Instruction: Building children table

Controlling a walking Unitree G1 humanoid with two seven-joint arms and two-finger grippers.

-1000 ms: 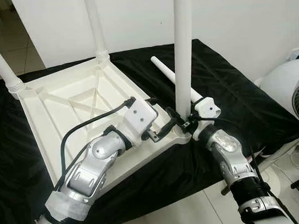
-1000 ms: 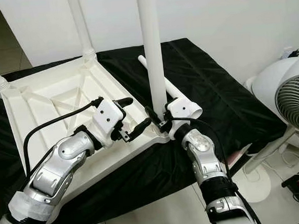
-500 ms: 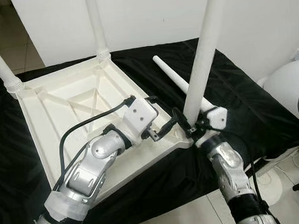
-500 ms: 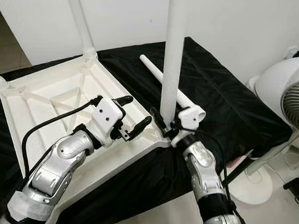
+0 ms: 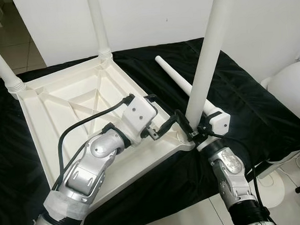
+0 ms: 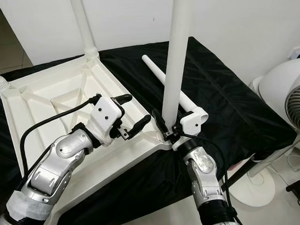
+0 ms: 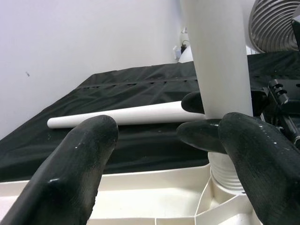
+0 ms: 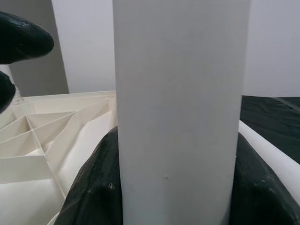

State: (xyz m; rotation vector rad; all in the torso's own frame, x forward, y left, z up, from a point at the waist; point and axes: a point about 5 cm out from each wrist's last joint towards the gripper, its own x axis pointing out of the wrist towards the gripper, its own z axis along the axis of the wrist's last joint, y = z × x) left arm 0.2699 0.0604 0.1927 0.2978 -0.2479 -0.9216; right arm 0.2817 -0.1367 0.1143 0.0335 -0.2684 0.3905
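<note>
Black cloth (image 5: 241, 102) covers the low surface, white wall behind, pale tile floor, a white fan (image 6: 292, 104) off to my right. The white tabletop (image 5: 73, 104) lies upside down on the cloth, two legs already standing at its far corners. My right gripper (image 5: 189, 128) clamps a third leg (image 5: 207, 53) – tilted, its foot at the near corner socket. My left gripper (image 6: 132, 113) hovers spread just beside it. A loose leg (image 6: 160, 76) lies on the cloth beyond
</note>
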